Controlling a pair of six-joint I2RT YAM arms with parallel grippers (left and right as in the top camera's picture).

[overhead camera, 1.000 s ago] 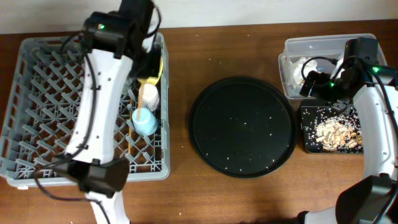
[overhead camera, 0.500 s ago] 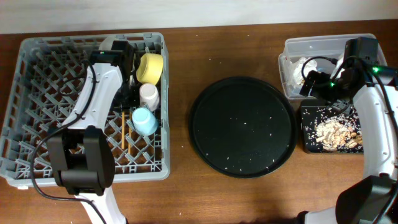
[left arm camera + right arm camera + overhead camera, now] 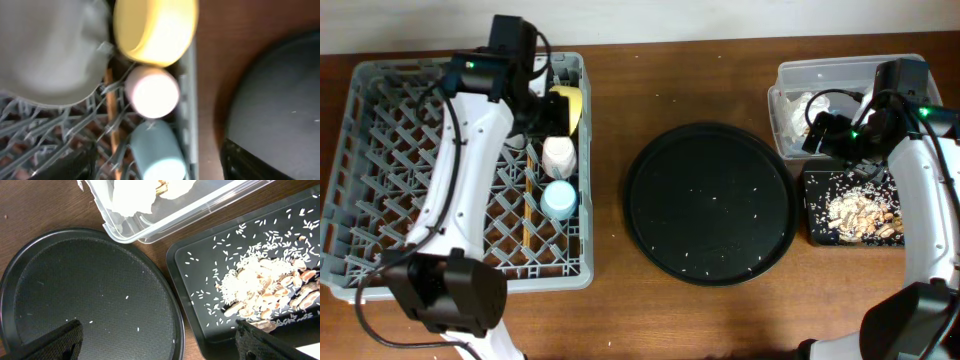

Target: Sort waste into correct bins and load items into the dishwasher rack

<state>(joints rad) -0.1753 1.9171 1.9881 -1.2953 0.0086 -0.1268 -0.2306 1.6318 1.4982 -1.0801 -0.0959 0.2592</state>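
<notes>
The grey dishwasher rack fills the left of the table. Along its right side lie the yellow bowl, the pink cup, the light-blue cup and wooden chopsticks. The left wrist view shows the pale plate standing beside the bowl. My left gripper hangs open above the cups, holding nothing. At the right, my right gripper is open and empty over the gap between the round tray and the black bin, which holds food scraps. White napkins lie in the clear tub.
A large round black tray with a few rice grains sits mid-table between the rack and the bins. The black bin stands just in front of the clear tub at the right edge. Bare wood shows along the table's front.
My left gripper has gone from shut to open, and the left arm has swung back toward the rack's far right corner. The right arm has not moved.
</notes>
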